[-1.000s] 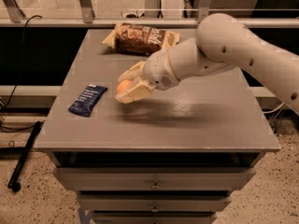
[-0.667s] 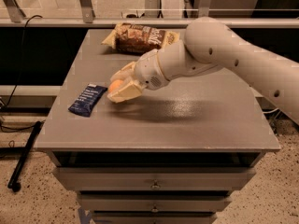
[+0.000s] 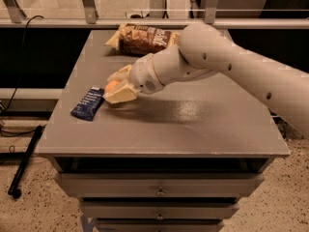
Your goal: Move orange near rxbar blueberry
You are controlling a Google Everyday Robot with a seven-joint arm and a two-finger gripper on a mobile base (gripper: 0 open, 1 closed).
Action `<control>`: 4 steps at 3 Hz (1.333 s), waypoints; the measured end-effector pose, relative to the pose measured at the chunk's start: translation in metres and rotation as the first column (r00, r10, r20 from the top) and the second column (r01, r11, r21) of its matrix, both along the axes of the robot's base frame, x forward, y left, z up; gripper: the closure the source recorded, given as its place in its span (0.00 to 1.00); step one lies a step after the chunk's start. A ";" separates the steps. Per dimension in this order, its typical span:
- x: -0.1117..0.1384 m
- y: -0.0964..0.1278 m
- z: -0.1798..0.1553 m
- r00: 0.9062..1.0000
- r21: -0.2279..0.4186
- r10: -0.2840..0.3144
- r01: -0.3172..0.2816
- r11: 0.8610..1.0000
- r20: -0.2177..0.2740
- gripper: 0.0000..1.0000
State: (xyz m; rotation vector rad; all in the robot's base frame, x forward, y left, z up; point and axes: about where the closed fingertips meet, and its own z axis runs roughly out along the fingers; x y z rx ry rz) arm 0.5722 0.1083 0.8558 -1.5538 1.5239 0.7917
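Camera view: table [image 3: 203, 129], arm [image 3: 231, 62] reaching toward its left edge, snack bag [image 3: 142, 39] at the rear edge. Gripper [image 3: 118, 90] sits low, fingers opening around the orange [image 3: 112, 86], just beside the rxbar blueberry [image 3: 88, 103] near the left edge. Risk (judgement): released round fruit may roll off that edge, or fingers nudge the bar

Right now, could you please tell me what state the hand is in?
The hand is opening to release the orange, close beside the rxbar blueberry.
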 end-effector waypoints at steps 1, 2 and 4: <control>0.001 0.005 -0.004 1.000 0.006 -0.002 0.002 1.000 -0.013 0.12; 0.002 0.007 -0.006 1.000 0.008 -0.002 0.003 1.000 -0.020 0.00; 0.002 -0.021 0.003 0.999 0.019 -0.032 0.032 0.999 -0.011 0.00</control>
